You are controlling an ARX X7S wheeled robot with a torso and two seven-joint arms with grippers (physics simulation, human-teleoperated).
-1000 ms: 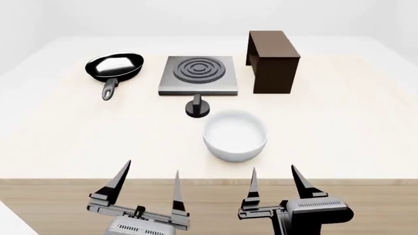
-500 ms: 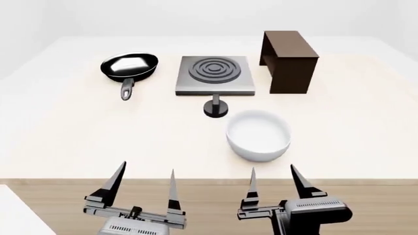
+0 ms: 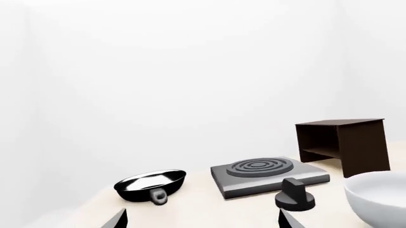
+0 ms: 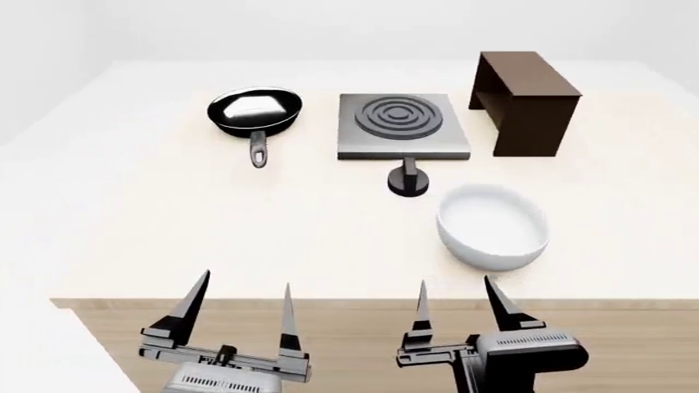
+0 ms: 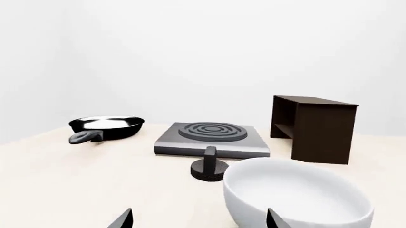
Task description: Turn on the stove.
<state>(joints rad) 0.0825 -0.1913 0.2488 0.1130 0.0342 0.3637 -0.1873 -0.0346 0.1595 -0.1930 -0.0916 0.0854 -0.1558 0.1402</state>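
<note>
Both pairs of fingers [image 4: 191,307] [image 4: 500,304] spread, empty; one stove [image 4: 401,126], one knob [image 4: 408,182], one bowl [image 4: 493,227].

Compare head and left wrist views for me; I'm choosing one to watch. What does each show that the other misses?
Head only: both grippers whole, left and right, open, fingertips just past the table's near edge. Left wrist only: the box's open side with its shelf, seen level. Both: pan, stove, knob, bowl.
</note>
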